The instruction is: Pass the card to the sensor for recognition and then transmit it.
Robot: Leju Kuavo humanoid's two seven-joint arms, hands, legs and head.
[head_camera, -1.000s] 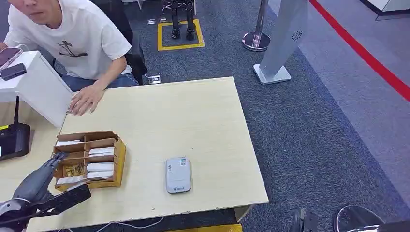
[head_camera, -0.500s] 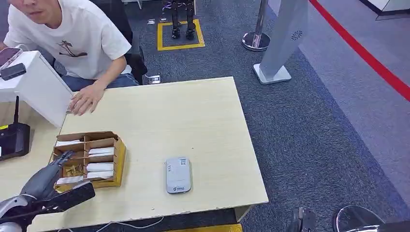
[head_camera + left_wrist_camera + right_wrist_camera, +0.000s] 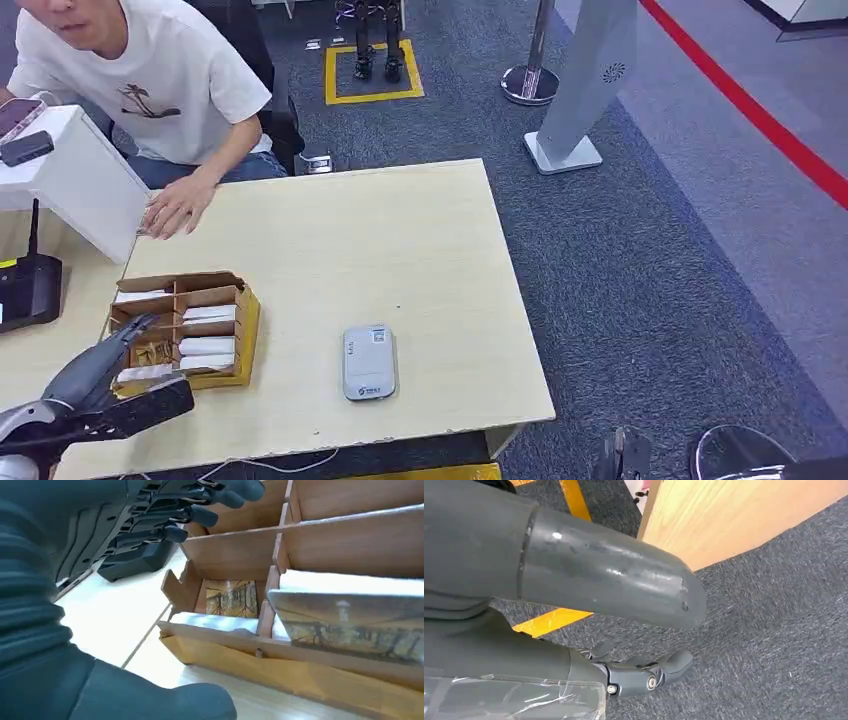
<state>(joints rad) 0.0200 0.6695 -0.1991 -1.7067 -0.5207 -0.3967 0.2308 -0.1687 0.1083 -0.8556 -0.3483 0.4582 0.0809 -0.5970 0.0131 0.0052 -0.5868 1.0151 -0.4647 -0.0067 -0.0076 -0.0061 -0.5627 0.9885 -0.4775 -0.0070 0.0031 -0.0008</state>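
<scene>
Left hand (image 3: 100, 385): has crept forward to the box (image 3: 245, 335) near corner, fingers spread wide above the compartments, holding nothing; reach for a card likely underway.
Cards (image 3: 231, 597): lying in box compartments, untouched.
Sensor (image 3: 368, 361): right of box, apart.
Right hand (image 3: 644, 672): hangs beside the table, fingers extended, empty.

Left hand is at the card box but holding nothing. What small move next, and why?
Probably ease the left hand down into the box and pinch one card. Its fingers are spread over the compartments with nothing between them, and the sensor lies bare on the table, so a card must be picked first.
</scene>
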